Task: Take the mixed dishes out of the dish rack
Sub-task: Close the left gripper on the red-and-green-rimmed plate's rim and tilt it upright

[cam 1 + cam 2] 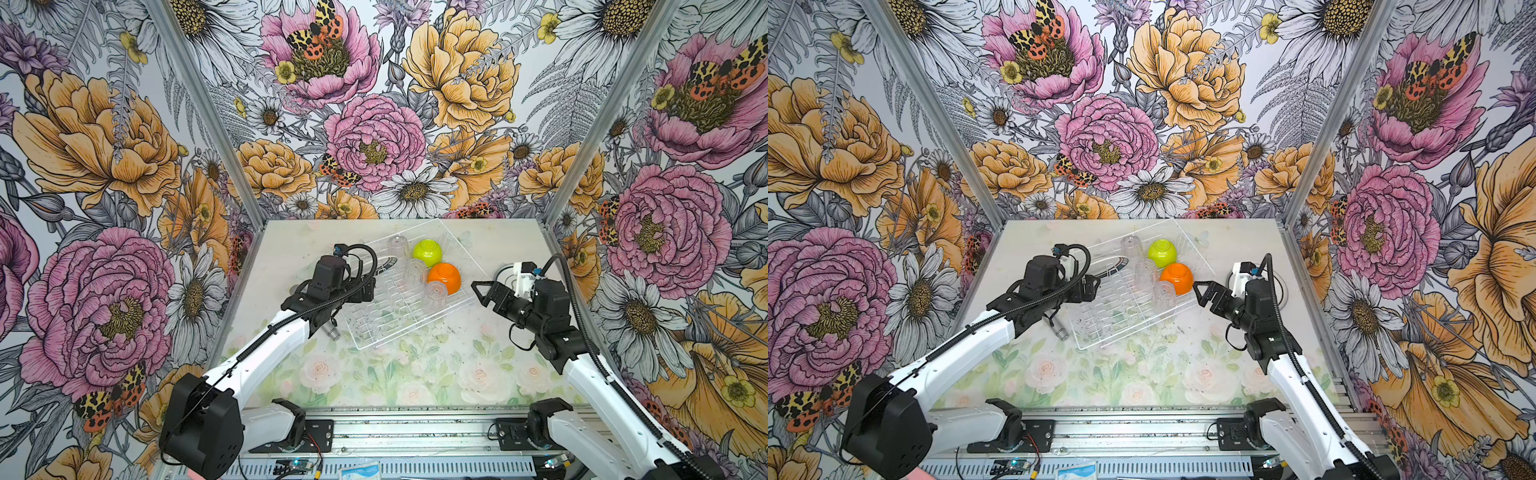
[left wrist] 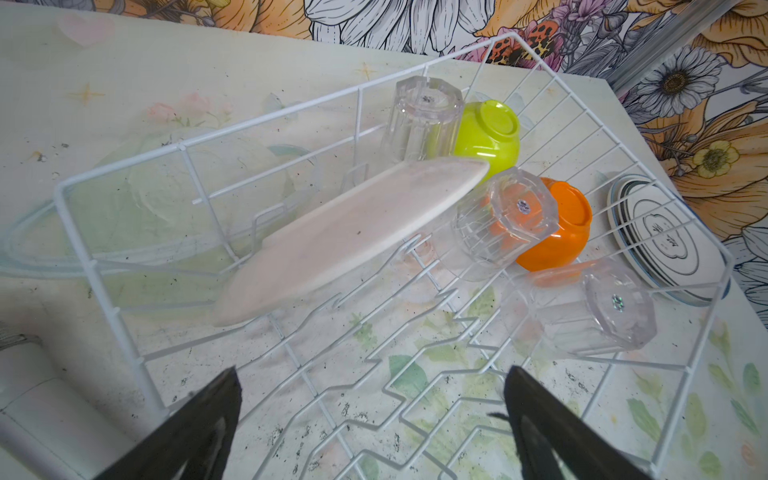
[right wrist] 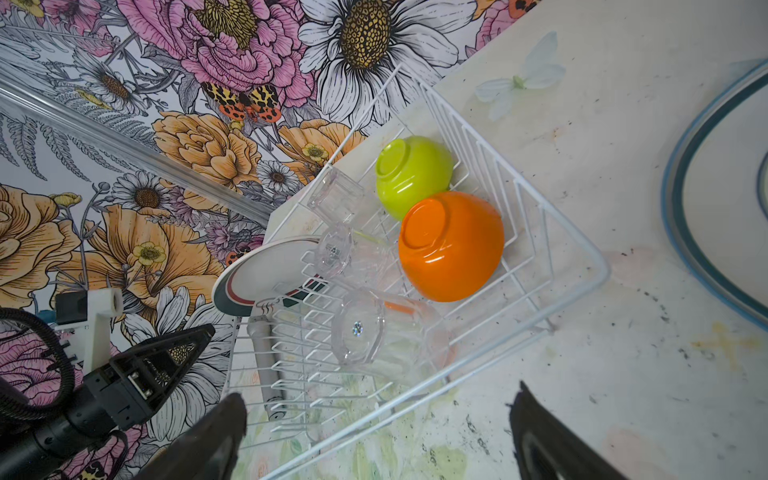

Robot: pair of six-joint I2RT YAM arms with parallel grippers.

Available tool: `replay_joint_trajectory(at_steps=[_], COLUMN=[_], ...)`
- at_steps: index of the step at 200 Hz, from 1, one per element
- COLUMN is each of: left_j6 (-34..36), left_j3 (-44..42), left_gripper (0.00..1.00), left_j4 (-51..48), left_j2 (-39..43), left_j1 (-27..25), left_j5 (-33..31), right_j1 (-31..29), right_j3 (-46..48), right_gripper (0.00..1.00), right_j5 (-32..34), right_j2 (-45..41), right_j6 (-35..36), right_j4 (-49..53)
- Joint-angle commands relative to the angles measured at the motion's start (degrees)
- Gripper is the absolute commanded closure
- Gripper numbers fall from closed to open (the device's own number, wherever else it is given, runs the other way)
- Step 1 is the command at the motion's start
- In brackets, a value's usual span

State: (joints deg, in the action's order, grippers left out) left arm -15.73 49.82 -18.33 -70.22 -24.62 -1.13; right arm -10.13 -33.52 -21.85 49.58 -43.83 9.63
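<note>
Left claw point(image 2: 372, 376), right claw point(image 3: 378, 392) released; white wire dish rack point(image 2: 180, 146) ahead retains round white plate point(image 2: 353, 237), three clear plastic tumblers point(image 2: 582, 311), lime-green bowl point(image 2: 490, 133), orange bowl point(image 2: 561, 237); dark-rimmed plate point(image 2: 665, 241) beyond already out.

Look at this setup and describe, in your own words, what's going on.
Two robot arms are unloading a white wire dish rack. Both the left fingers and right fingers are open and empty, near the rack. One plate, three clear tumblers, the lime-green bowl and orange bowl sit inside; a dark-rimmed plate lies outside on the table.
</note>
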Motion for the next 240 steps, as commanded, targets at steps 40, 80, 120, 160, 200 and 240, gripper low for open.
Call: replay_joint_trajectory(at_steps=[40, 80, 120, 160, 200, 240], left_j6=[6.55, 10.93, 12.55, 15.90, 17.34, 17.83], left_j3=[-7.84, -9.19, -8.18, -6.13, -6.08, -5.29], left_gripper=[0.01, 0.01, 0.01, 0.11, 0.30, 0.41], left_j4=[9.08, 12.76, 16.11, 17.27, 20.11, 20.32], left_j2=[4.43, 3.11, 0.33, -3.28, -5.13, -7.51], left_j1=[0.18, 1.61, 2.52, 2.44, 2.52, 2.65], left_j5=[-6.41, -8.24, -6.22, -4.64, -2.60, -1.29], right_j1=[-1.38, -1.44, -1.63, -2.23, -3.42, -4.78], right_j3=[0.68, 2.25, 0.42, -1.37, -1.59, -1.38], right_gripper=[0.01, 0.01, 0.01, 0.01, 0.00, 0.01], right_j5=[-1.14, -3.64, -6.37, -5.76, -4.59, -2.42], right_j2=[-3.88, -9.53, -10.29, -9.18, -7.88, -7.94], right_j6=[3.46, 1.74, -0.16, -0.53, -0.60, -1.08], right_j4=[-1.43, -2.61, -2.61, -2.60, -2.84, -2.90])
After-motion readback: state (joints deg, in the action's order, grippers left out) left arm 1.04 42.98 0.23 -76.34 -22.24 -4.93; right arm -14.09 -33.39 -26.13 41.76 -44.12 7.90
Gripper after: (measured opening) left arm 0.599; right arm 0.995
